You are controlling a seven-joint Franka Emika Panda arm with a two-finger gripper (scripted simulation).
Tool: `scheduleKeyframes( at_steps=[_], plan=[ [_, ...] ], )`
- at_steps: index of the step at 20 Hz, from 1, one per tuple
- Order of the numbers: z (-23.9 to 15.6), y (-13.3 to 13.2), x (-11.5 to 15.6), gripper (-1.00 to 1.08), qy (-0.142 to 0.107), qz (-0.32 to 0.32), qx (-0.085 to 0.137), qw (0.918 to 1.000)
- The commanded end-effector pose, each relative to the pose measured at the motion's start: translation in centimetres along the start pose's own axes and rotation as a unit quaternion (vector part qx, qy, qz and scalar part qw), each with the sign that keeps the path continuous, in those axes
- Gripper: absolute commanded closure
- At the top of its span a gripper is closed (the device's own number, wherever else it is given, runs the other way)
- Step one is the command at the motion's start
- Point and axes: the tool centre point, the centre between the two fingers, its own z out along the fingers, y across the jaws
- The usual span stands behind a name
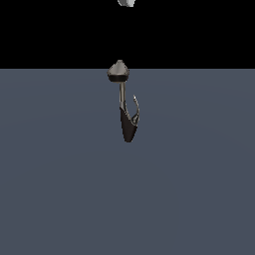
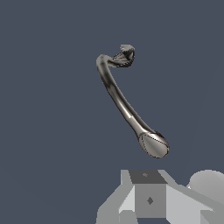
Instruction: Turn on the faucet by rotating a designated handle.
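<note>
Gripper (image 2: 151,199) sat clear of the faucet (image 2: 127,105), nothing in it; can't tell if the jaws were spread. Handle (image 2: 124,54) lay at the fixture's far end from the gripper, cap nearest. Looked like a standoff before reaching in.

The robot's gripper (image 2: 151,199) is made of plain grey blocks with flat sides and sharp edges. Some sides are light grey and some are darker. The middle block is dark grey with a tiny diamond mark on its face. A round, pale grey part sits beside it. In the exterior view, only a small pale grey bit of the robot (image 1: 126,2) shows.
</note>
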Motion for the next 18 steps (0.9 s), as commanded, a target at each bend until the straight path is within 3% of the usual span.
scheduleKeyframes(
  at_steps=[1,6,10,18],
  plan=[
    [1.0,-0.7,1.9,1.08,-0.011,0.035,0.014,0.9992],
    [3.2,-1.7,5.7,1.08,-0.033,0.105,0.039,0.9931],
    [5.2,-2.2,8.8,1.08,-0.052,0.162,0.057,0.9837],
    [9.9,-2.5,15.0,1.08,-0.090,0.278,0.090,0.9522]
  ],
)
